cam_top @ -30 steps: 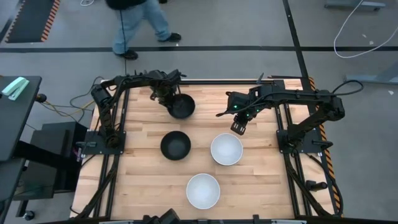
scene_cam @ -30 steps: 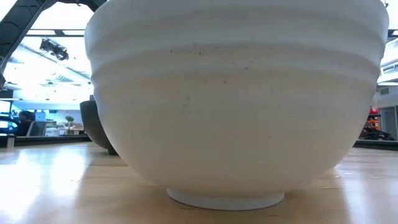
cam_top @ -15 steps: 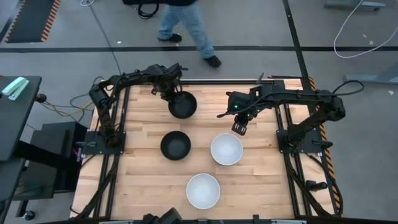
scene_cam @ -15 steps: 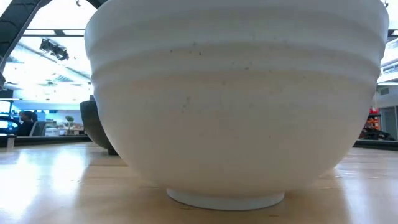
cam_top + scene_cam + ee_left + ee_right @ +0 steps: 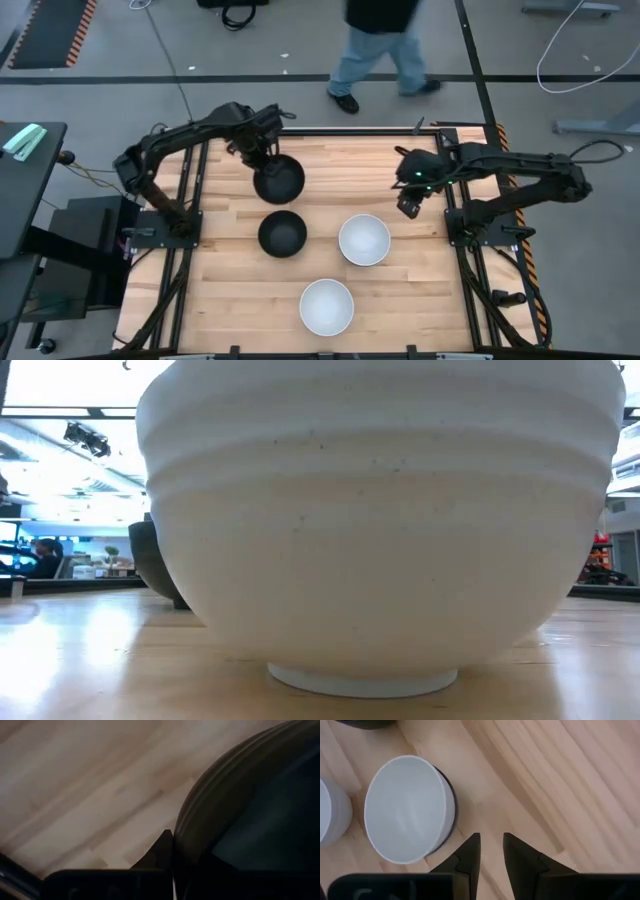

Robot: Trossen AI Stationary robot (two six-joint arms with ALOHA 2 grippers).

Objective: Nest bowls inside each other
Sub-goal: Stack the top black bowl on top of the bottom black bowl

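Note:
In the high view my left gripper (image 5: 263, 163) is shut on a matte black bowl (image 5: 280, 181) at the far middle of the table. A second black bowl (image 5: 283, 234) stands on its base just nearer. One white bowl (image 5: 364, 240) sits mid-table; the right wrist view shows that white bowl (image 5: 405, 810) with its dark shadow along one side. Another white bowl (image 5: 327, 307) stands near the near edge and fills the low view (image 5: 380, 530). My right gripper (image 5: 407, 206) hangs open and empty, right of the white bowl. My left gripper pinches the black bowl's rim (image 5: 181, 822) on its far-left side, one finger (image 5: 161, 851) outside the wall and the other hidden in the dark inside. The fingers come from above, pointing down. The bowl stays mouth up; its base is off the table.
The bare wooden table (image 5: 220, 290) has free room at its near left and along the right side. Black frame rails (image 5: 185, 210) run along both side edges. A person (image 5: 380, 40) walks on the floor beyond the far edge.
My left gripper has lifted the held black bowl. My right gripper has drawn back toward the table's right edge. The person behind the table has walked from left to right.

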